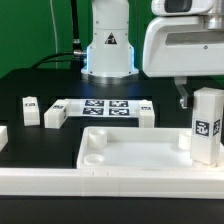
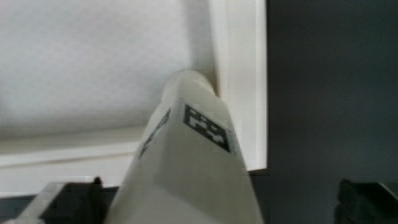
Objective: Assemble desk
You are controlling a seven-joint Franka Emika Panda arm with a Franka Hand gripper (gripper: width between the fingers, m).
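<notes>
Though wide open — gripper (image 2: 214, 205) astride upright leg (image 2: 187, 150).

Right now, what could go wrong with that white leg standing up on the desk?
1. The leg stands upright at a corner of the tabletop, and the open gripper is not holding it. If it sits loosely there, it might topple.
2. The fingers stand on either side of the leg, so a sideways move could knock it over.
</notes>
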